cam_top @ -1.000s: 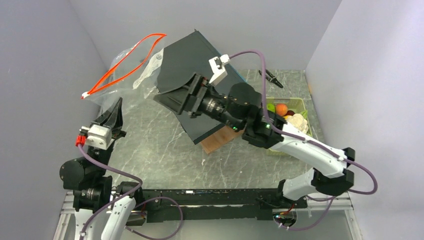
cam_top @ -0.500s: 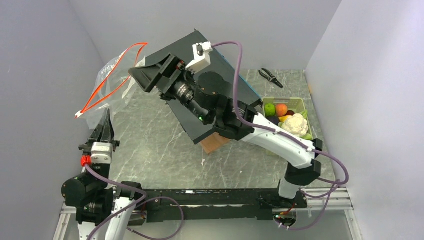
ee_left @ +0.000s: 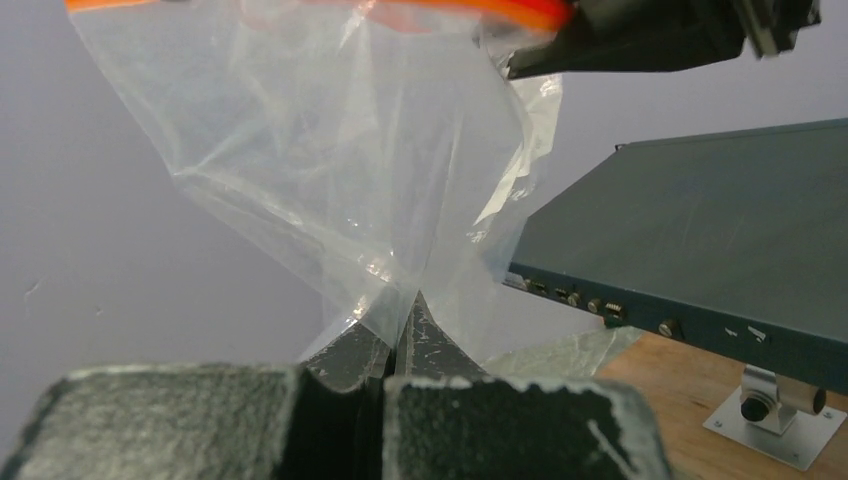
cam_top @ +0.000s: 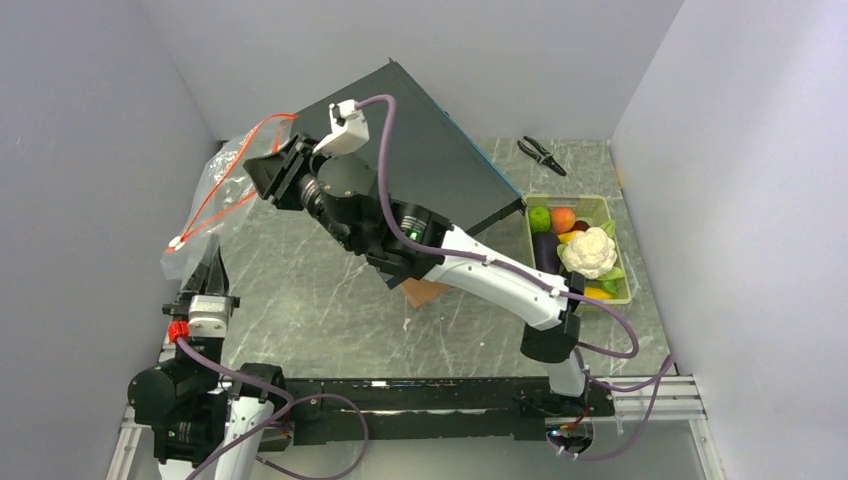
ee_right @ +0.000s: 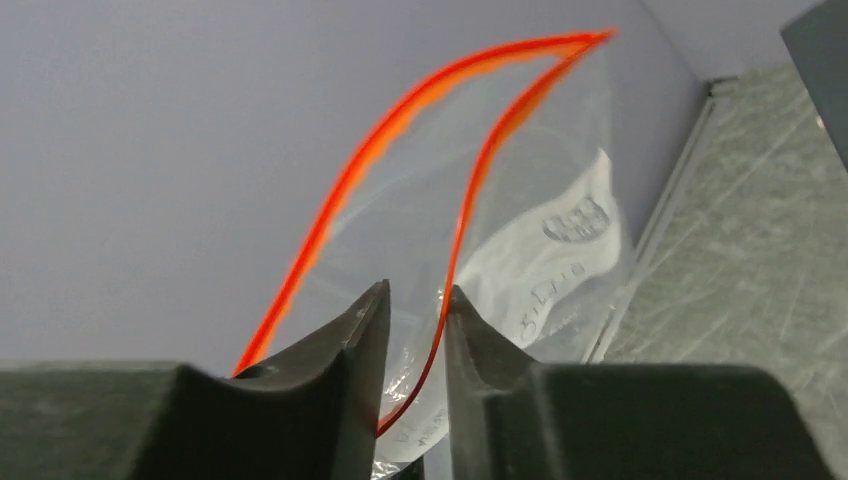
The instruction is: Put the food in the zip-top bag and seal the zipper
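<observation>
Marbled table (cam_top: 330,290), walled in on three sides. Dark flat box (cam_top: 430,140) sits tilted mid-table, its near edge propped on a wooden block (cam_top: 425,292).

Zip-top bag (cam_top: 225,190) is off the table, hanging in the air at far left by the left wall. It's empty, and its mouth gapes with the zipper (ee_right: 372,140) lips bowed apart.

Left gripper (ee_left: 405,310) points up from below, closed tight, with the bag's lower film pinched at its tips. Right gripper (ee_right: 412,300) reaches across from the right to the mouth edge. Its jaws stand a narrow gap apart. One zipper lip runs down through that gap, close against one finger, with daylight visible beside it. The other lip is outside the fingers.

Pale green tray (cam_top: 572,199) is on the right side of the table, well apart from the bag. All the food is in it: cauliflower (cam_top: 590,252), eggplant (cam_top: 545,250), lime (cam_top: 540,219), orange (cam_top: 563,219), plus yellow bits at the near end.

Pliers (cam_top: 541,153) lie at the far right, beyond the tray.
</observation>
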`<state>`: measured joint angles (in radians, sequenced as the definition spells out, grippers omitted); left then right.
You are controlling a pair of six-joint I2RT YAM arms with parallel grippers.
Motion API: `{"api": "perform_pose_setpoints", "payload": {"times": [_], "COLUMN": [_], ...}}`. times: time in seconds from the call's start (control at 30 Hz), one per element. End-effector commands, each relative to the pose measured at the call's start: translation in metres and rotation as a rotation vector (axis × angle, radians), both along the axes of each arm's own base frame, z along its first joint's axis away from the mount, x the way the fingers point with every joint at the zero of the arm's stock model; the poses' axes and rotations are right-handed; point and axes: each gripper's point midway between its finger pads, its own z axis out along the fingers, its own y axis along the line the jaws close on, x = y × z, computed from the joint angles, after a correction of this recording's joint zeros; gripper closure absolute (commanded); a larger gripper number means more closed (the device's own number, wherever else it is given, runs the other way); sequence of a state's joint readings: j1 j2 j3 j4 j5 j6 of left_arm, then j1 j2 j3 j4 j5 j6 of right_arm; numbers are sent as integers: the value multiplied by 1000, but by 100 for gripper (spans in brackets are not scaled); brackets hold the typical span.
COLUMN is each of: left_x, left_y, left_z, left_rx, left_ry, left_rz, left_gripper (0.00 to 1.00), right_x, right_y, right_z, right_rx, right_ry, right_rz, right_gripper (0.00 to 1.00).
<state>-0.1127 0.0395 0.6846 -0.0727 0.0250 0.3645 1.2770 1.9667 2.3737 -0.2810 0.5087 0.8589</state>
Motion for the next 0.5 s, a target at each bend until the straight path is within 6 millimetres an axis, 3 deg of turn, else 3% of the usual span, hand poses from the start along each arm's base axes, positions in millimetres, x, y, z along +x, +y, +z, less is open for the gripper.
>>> {"api": "perform_pose_setpoints", "payload": {"times": [0.0,0.03,0.13,0.17,0.23,0.37,0.47], "left_x": [-4,-6,-20,-26,-47,-85,-123], "left_y": [3,2,5,5,4,-12,1], "left_z": [-8,-11,-26,-32,-46,-62,-59], "left_rx": [-23,-60,-266,-379,-576,-801,-920], "left_ry": [46,74,187,230,283,310,255], "left_rz": [7,-16,-63,-89,-144,-317,-323], "left_gripper": [100,94,36,21,4,0,0], "right_x": [3,4,11,13,16,20,3], "right_y": [-1,0,2,2,0,-7,-5], "right_z": [0,-4,-9,-9,-10,-19,-27], "right_rx": [-37,-57,-139,-174,-240,-367,-421], "right_ry": [-36,-51,-140,-185,-271,-386,-420], "right_rz": [-60,-71,-110,-122,-141,-163,-26], "right_gripper": [87,99,100,100,100,100,100]}}
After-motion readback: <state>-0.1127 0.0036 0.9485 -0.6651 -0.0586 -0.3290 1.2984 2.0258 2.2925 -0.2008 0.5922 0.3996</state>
